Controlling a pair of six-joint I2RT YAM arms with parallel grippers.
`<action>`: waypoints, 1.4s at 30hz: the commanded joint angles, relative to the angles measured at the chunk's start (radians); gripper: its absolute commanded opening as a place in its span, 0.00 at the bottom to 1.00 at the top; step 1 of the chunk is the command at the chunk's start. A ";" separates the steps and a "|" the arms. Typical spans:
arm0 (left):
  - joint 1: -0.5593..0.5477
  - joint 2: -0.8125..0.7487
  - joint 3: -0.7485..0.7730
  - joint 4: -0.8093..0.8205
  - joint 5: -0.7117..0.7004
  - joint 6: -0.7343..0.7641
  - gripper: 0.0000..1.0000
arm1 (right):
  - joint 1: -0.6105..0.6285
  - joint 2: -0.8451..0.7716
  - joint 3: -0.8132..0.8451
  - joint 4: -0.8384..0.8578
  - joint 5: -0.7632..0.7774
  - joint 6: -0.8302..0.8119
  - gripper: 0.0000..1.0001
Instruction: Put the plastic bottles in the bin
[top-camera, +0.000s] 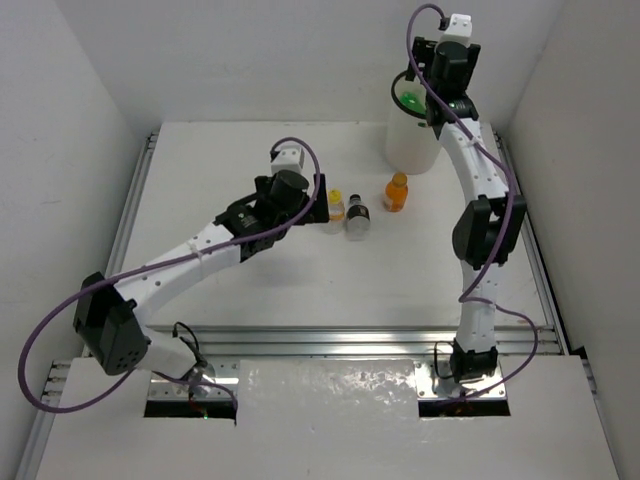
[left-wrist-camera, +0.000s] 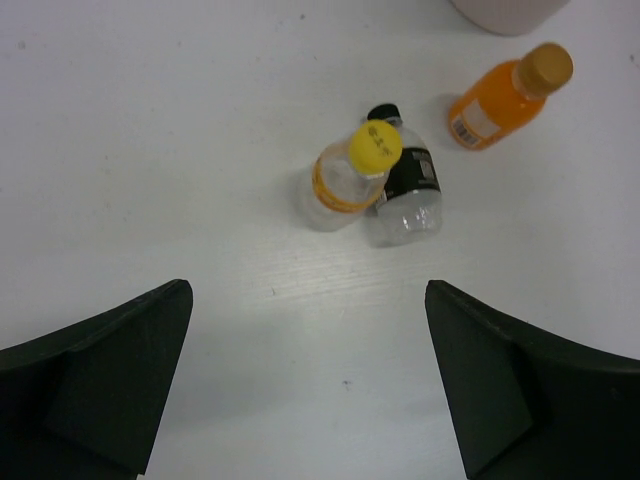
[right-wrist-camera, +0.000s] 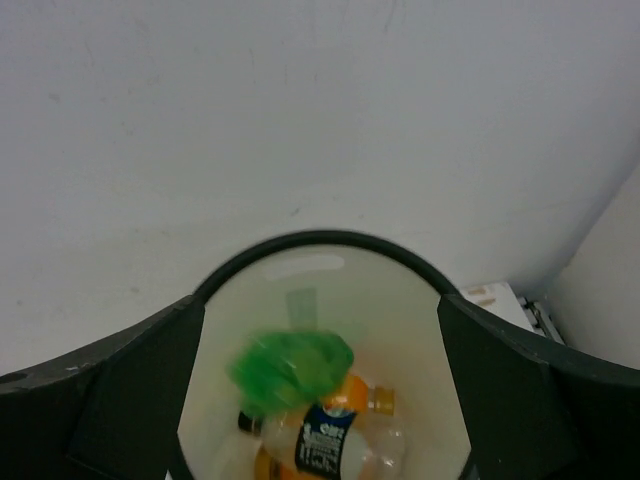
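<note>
Progress, top view: three bottles are left on the table (top-camera: 400, 290) at mid-frame. A yellow-capped bottle (top-camera: 335, 207) touches a dark-labelled bottle (top-camera: 357, 217), and an orange bottle (top-camera: 396, 192) stands near them, toward the bin (top-camera: 410, 150) at upper right. My right pincer (top-camera: 428, 98) hangs over the bin's mouth, where a green bottle (top-camera: 408, 101) shows. My left pincer (top-camera: 316, 207) sits just beside the yellow cap.

Left wrist view: my left fingers are spread wide at the lower corners with nothing between them. The touching pair lies at upper centre, the orange one at upper right.

Right wrist view: right fingers wide apart, gripping nothing. The green bottle is a blur inside the bin's black rim (dropping in, I judge). Below it lie a blue-labelled bottle (right-wrist-camera: 330, 435) and an orange-capped bottle (right-wrist-camera: 368, 400); I cannot give a full count. I judge the task over half done.
</note>
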 joint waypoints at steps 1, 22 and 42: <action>0.039 0.049 0.068 0.092 0.087 0.038 1.00 | 0.025 -0.181 -0.068 0.049 0.006 -0.018 0.99; 0.111 0.713 0.563 -0.045 0.097 0.043 0.56 | 0.065 -1.267 -1.435 -0.040 -0.624 0.356 0.99; 0.125 0.014 0.092 0.017 0.768 -0.010 0.00 | 0.257 -0.978 -1.332 0.075 -1.347 -0.012 0.99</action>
